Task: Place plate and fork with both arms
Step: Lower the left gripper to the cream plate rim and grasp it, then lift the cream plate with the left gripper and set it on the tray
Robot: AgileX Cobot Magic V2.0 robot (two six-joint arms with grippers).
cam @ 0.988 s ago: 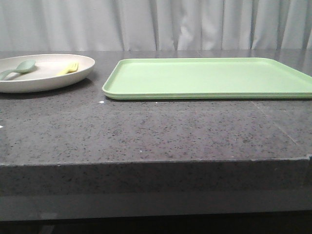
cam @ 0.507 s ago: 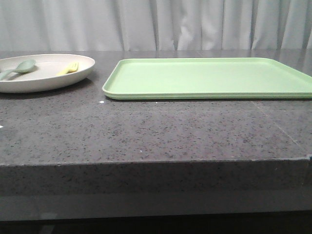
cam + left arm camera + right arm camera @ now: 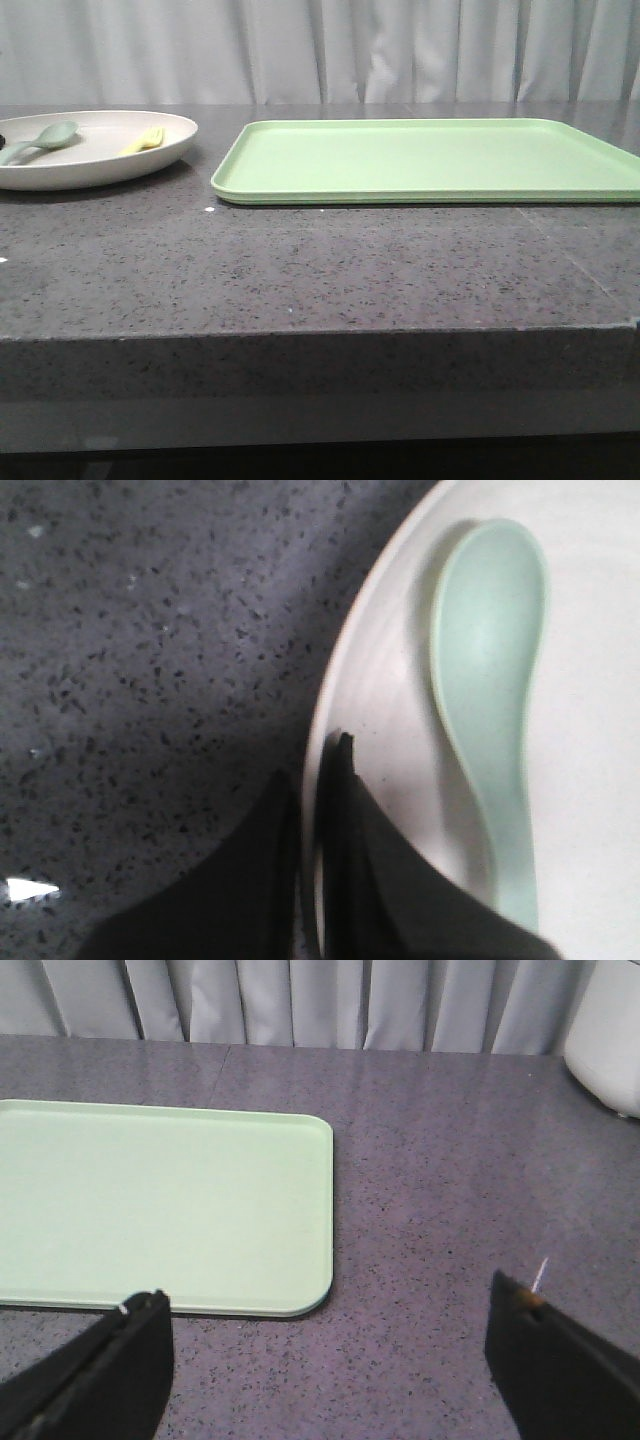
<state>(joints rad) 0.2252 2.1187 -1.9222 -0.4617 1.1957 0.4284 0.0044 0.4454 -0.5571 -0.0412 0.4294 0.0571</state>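
My left claw (image 3: pixel 312 780) is pinched together on the rim of the plate (image 3: pixel 100 165), which sits on the table (image 3: pixel 300 270) just left of the green tray (image 3: pixel 430 160). The yellow fork (image 3: pixel 142 140) lies inside the plate on its tray side, with the pale spoon (image 3: pixel 490 700) beside it, farther from the tray. My right claw (image 3: pixel 330 1345) hangs spread wide apart over bare table just off the tray's corner, holding nothing.

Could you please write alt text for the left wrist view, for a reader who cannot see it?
The left pincer is closed on the rim of the cream plate, one dark finger outside the rim and one inside. A pale green spoon lies in the plate beside the pincer, and speckled dark countertop fills the rest.
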